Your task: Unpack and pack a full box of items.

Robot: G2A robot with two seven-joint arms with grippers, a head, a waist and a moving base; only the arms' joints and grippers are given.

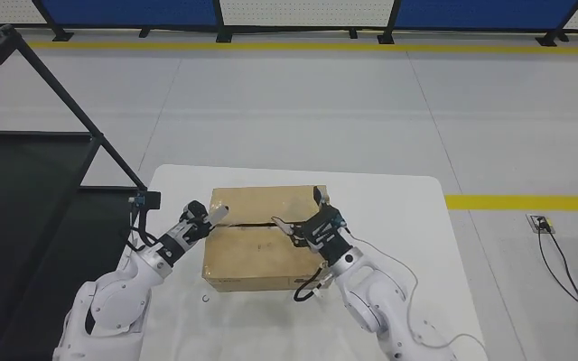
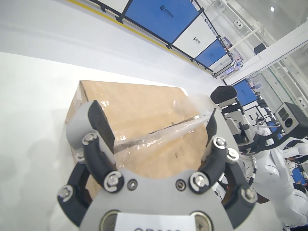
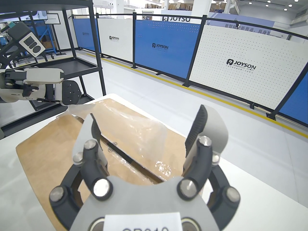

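You have the box (image 1: 260, 254) closed on the bench (image 1: 397, 209), with clear tape (image 2: 168, 131) peeled up off its seam. The left hand (image 2: 154, 114) gapes open over one end of the box and the right hand (image 3: 146, 116) gapes open over the other. The box's small print is unreadable.

Could not see into the box (image 1: 257, 257), shut under its flaps. Lost the box's right-hand end behind the right gripper (image 1: 291, 226) and its arm, middle of the top view. Could not make out a tiny speck (image 1: 207, 298) on the desk (image 1: 379, 199), just below the box's lower left corner; too small to name. Could not judge contact between the loose clear tape (image 2: 168, 131) and the jaws of the left gripper (image 2: 154, 114). Found the black rack (image 1: 45, 208) cut off at the left edge of the top view.
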